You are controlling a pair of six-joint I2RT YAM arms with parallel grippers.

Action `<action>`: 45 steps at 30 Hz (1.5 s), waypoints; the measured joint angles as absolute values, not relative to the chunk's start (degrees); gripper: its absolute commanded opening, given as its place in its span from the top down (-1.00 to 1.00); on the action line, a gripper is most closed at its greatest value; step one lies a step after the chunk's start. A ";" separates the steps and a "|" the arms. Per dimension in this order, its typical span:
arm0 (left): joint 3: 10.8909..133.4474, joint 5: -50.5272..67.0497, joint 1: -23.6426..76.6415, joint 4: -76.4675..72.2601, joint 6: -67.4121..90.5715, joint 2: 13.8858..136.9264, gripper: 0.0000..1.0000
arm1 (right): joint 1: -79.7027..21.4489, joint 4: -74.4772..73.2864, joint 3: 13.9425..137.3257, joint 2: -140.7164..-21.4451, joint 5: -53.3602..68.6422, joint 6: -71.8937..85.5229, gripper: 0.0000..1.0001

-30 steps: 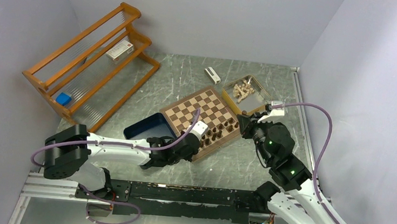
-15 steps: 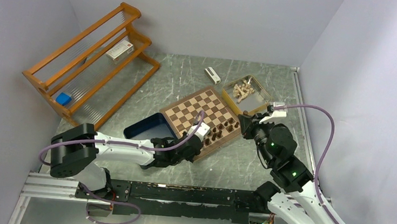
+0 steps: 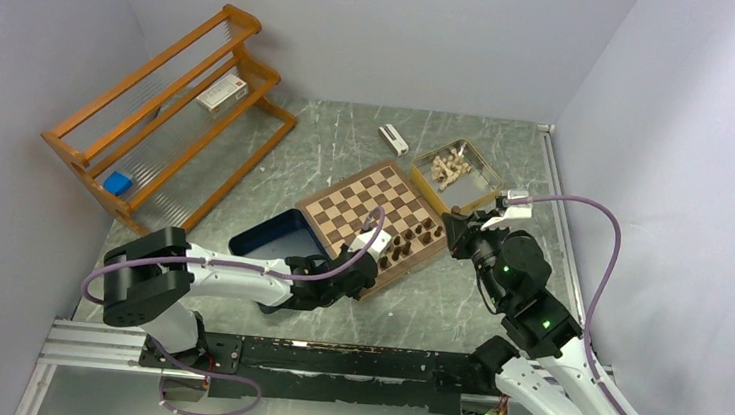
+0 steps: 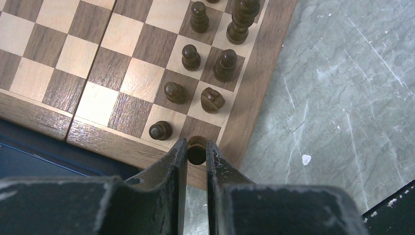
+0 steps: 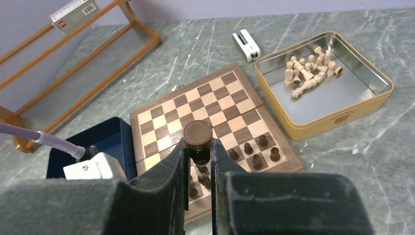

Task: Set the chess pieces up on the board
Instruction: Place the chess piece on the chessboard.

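**Chess pieces [image 3: 409,239] part-set on the board [image 3: 370,193]**

The board lies angled on the grey worktop [image 3: 349,141], with dark pieces along its near edge. The left gripper [image 4: 196,147] is clamped on a piece at the corner square. The right gripper [image 5: 198,152] is clamped on another above the board. On release, the fingers could topple the pawn [image 4: 160,130] just beside them. A dark blue box [image 3: 266,237] beside the board crowds the left arm.
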State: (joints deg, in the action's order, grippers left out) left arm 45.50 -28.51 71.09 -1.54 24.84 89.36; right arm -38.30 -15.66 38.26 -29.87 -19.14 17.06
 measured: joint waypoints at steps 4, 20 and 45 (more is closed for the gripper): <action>45.50 -28.88 71.09 -1.54 24.84 89.38 0.70 | -38.30 -15.81 38.26 -29.78 -19.25 16.84 0.90; 46.24 -29.12 71.09 -1.37 24.88 90.08 0.46 | -38.30 -15.79 38.24 -29.69 -19.29 16.71 0.89; 55.18 -27.03 70.26 2.87 25.63 77.01 0.10 | -38.30 -15.27 36.91 -34.33 -12.14 20.78 0.89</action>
